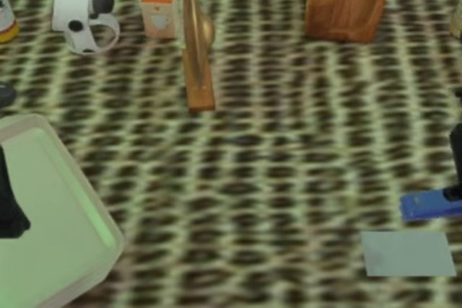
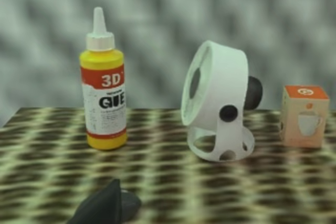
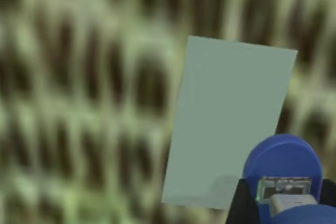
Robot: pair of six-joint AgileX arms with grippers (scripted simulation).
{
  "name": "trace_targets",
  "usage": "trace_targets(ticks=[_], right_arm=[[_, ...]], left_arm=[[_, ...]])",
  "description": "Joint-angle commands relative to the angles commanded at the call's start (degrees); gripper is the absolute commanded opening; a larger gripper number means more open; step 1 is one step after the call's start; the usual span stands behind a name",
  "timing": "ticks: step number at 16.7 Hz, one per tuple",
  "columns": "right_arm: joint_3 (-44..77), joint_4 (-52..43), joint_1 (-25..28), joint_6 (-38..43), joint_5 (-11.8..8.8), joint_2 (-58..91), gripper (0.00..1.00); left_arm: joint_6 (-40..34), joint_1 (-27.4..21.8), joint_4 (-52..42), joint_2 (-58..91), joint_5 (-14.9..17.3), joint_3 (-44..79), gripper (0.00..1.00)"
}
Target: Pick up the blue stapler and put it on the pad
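Blue stapler (image 1: 428,205) lengthwise at right edge, pale pad (image 1: 408,252) flat just below

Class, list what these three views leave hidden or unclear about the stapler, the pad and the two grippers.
- Blue stapler: the top view's right edge cuts off its far end.
- Right gripper: only a dark sliver shows at that edge, so its grip is unclear.
- Left gripper: cut by the left edge over the green tray.
- Pad: in the right wrist view, the stapler covers one corner.
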Motion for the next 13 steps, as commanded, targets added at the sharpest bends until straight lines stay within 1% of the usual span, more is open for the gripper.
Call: trace_targets(ticks=[2,4,10,13], right_arm=[[-2.1,0.6,-0.3,4.2,0.1,-1.7,0.0],[-3.1,0.9,-0.5,5.9,0.1,-2.5,0.0],[-3.1,1.0,-0.1,5.9,0.1,-2.2,0.0],[-5.6,5.1,0.6,6.7,0.1,-0.5,0.0]], left_arm=[[0.0,0.0,0.0,0.0,0.0,0.0,1.0],[0.0,0.0,0.0,0.0,0.0,0.0,1.0],[0.0,0.0,0.0,0.0,0.0,0.0,1.0],[0.0,0.0,0.0,0.0,0.0,0.0,1.0]])
